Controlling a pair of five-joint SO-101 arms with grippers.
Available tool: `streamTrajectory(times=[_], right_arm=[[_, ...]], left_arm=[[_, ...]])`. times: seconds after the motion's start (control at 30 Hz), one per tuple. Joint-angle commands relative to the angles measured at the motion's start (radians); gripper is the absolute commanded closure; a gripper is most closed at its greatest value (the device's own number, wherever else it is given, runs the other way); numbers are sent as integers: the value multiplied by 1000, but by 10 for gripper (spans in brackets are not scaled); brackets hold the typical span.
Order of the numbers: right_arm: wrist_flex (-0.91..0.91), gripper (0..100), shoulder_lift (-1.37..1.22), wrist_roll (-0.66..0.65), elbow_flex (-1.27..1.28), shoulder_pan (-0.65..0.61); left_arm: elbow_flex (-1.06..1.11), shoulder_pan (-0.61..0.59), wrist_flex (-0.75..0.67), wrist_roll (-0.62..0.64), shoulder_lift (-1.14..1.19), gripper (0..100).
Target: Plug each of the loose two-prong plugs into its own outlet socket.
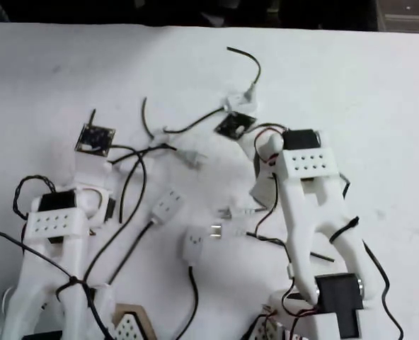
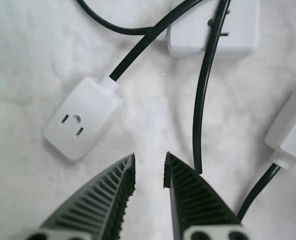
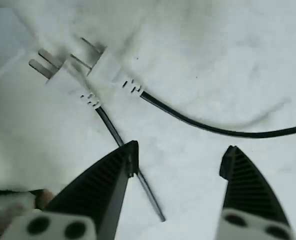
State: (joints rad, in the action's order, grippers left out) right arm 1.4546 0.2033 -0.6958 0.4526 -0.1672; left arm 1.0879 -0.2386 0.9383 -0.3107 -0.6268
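Your right end effector [image 3: 182, 150] gaped before the plugs [image 3: 70, 77], your left end effector [image 2: 149, 159] barely parted by a socket [image 2: 80, 117]. You needed to grasp a plug first.

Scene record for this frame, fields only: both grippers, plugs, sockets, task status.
left gripper: open by a narrow gap, empty, over the table
right gripper: open wide, empty
plugs: first plug and second plug, white, side by side on the table, prongs bare, black cords attached
socket: outlet socket, white, face up, slots empty, just ahead of the left gripper
status: neither of these two plugs is inserted; neither is gripped
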Motion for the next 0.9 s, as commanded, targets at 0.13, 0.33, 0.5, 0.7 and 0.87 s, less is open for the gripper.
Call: streamTrajectory(times=[0.13, 0.33, 0.5, 0.7, 0.87], right_arm=[[-79, 733, -51, 801, 40, -70], [-205, 733, -90, 1089, 40, -133], [-278, 733, -140, 1189, 40, -143], [-309, 733, -285, 1240, 35, -145], [-315, 734, -389, 1266, -29, -145]], left_arm=[[-5, -4, -17, -5, -28, 887], [-5, -5, -17, -5, -28, 887], [-3, -5, -17, -5, -28, 887], [-3, -5, -17, -5, -28, 887], [-3, -5, -15, -5, -28, 887]])
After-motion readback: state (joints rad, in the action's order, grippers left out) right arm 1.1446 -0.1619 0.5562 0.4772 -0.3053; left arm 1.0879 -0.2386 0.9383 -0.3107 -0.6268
